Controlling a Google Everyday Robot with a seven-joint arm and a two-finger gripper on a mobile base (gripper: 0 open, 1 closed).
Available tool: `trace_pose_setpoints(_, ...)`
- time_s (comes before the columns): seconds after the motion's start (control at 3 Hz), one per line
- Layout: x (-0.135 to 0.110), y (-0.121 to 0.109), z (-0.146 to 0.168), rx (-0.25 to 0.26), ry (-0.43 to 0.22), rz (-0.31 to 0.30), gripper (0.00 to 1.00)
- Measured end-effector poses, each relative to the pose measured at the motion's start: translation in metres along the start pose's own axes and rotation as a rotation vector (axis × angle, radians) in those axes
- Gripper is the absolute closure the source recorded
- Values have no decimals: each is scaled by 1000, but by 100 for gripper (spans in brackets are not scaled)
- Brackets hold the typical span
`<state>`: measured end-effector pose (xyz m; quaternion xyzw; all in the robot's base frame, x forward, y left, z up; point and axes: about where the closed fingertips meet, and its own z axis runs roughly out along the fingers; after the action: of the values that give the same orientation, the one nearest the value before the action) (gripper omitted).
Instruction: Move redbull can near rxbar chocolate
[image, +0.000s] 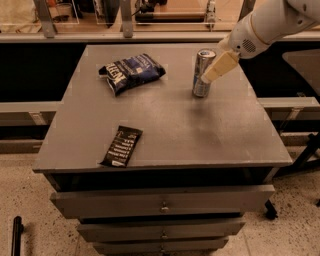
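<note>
The redbull can (201, 75) stands upright on the grey table (170, 125), at the far right part of its top. The gripper (214, 70), cream-coloured on a white arm, reaches in from the upper right and sits against the can's right side, overlapping its upper half. The rxbar chocolate (121, 146), a flat black wrapper with white lettering, lies near the table's front left edge, far from the can.
A puffy dark blue snack bag (131, 71) lies at the far left of the table top. The table has drawers below its front edge (162, 200). A counter with rails runs behind the table. A dark surface stands to the right.
</note>
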<state>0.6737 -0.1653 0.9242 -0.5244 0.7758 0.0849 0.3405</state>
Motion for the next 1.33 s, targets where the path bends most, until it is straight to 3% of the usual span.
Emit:
trace_pose_setpoints(0.33,0,1,3,-5,0,-1,0)
trace_pose_setpoints(0.67,0,1,3,-5,0,-1,0)
trace_pose_setpoints(1.0,-13,6,10,-47,-65,4,0)
trace_pose_setpoints(1.33,-32,15,21,-117,-173,22,0)
